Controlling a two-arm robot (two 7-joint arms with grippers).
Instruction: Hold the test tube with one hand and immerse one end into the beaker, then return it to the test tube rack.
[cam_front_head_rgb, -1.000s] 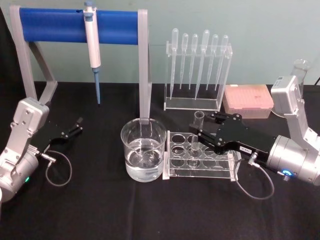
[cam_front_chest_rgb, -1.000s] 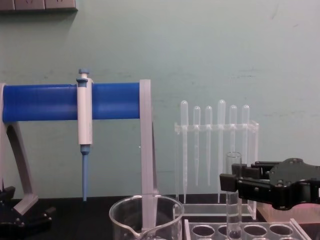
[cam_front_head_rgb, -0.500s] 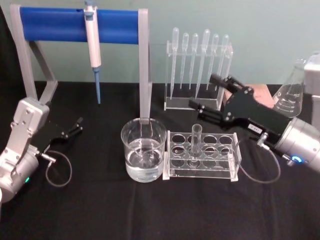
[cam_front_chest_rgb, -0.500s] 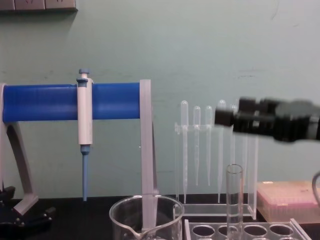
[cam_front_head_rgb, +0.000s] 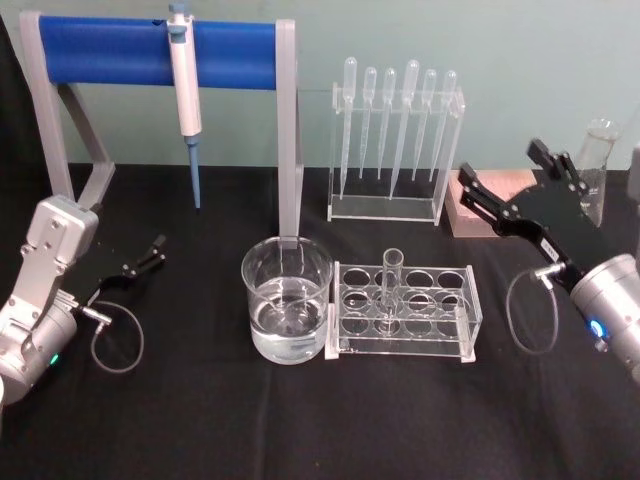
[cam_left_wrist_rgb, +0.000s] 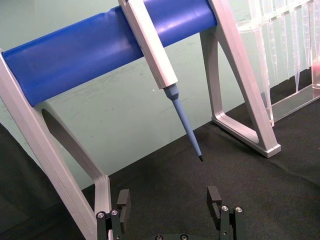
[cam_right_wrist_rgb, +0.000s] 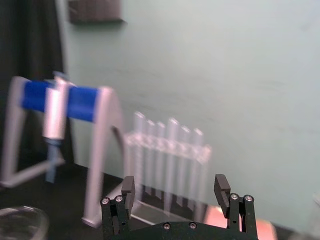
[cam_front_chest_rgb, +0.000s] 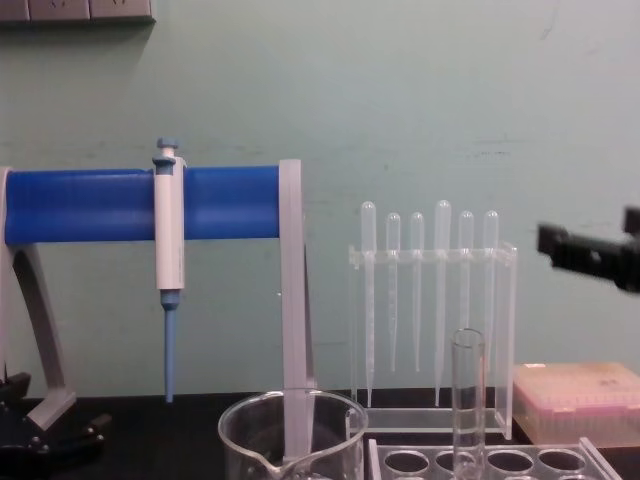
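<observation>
The test tube (cam_front_head_rgb: 391, 283) stands upright in a hole of the clear rack (cam_front_head_rgb: 452, 312), just right of the beaker (cam_front_head_rgb: 287, 300), which holds clear liquid. In the chest view the test tube (cam_front_chest_rgb: 467, 400) rises above the beaker (cam_front_chest_rgb: 290, 435) rim. My right gripper (cam_front_head_rgb: 500, 163) hovers open and raised at the far right, well away from the tube, with nothing between its fingers. The right wrist view shows the right gripper (cam_right_wrist_rgb: 175, 186) with its jaws apart, and a fingertip (cam_front_chest_rgb: 560, 244) enters the chest view from the right. My left gripper (cam_front_head_rgb: 152, 252) rests parked at the left, and the left wrist view shows the left gripper (cam_left_wrist_rgb: 169, 196) open.
A blue-barred stand (cam_front_head_rgb: 150, 50) holding a white-and-blue pipettor (cam_front_head_rgb: 183, 85) fills the back left. A clear holder with several plastic pipettes (cam_front_head_rgb: 395, 135) stands behind the rack. A pink tip box (cam_front_head_rgb: 468, 212) and a glass flask (cam_front_head_rgb: 598, 150) sit at the back right.
My right gripper, which stood around the test tube in the rack, has lifted and drawn back to the right, open. The tube stays upright in the rack. The left arm has not moved.
</observation>
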